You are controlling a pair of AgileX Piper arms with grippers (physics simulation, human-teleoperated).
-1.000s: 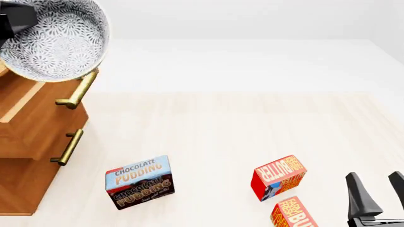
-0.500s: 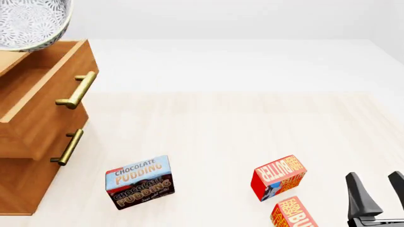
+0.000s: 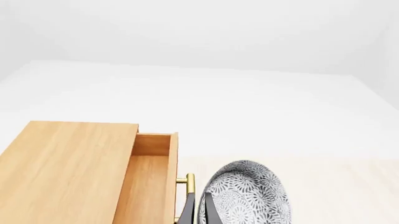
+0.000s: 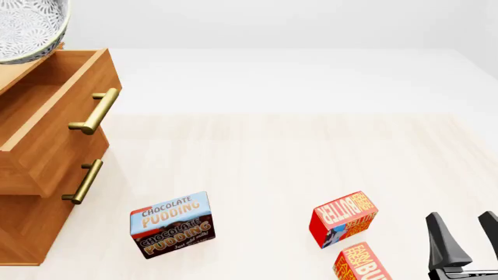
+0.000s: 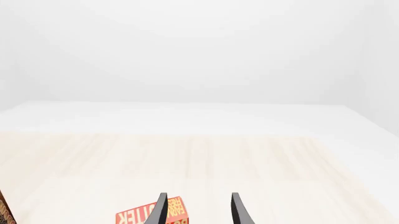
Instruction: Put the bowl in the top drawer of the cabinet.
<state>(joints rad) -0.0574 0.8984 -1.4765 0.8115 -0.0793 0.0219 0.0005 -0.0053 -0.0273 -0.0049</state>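
Front view: table [image 4: 311, 151], pale wood. Cabinet [image 4: 23, 227] at the left edge, honey-brown; its flat top shows best in the left wrist view. Top drawer [image 4: 55, 116] pulled out, long axis running along the cabinet's front, brass handle [image 4: 95, 111] on its front. Bowl [image 4: 27, 29], patterned, raised above the drawer's rear, partly out of frame; the wrist view shows it tilted on edge, hollow facing the camera, rim pinched by the left gripper [image 3: 198, 210]. Pudding box [image 4: 171, 224]. Two butter boxes [image 4: 342, 216], near the right gripper [image 4: 467, 236], fingers parted, holding nothing.
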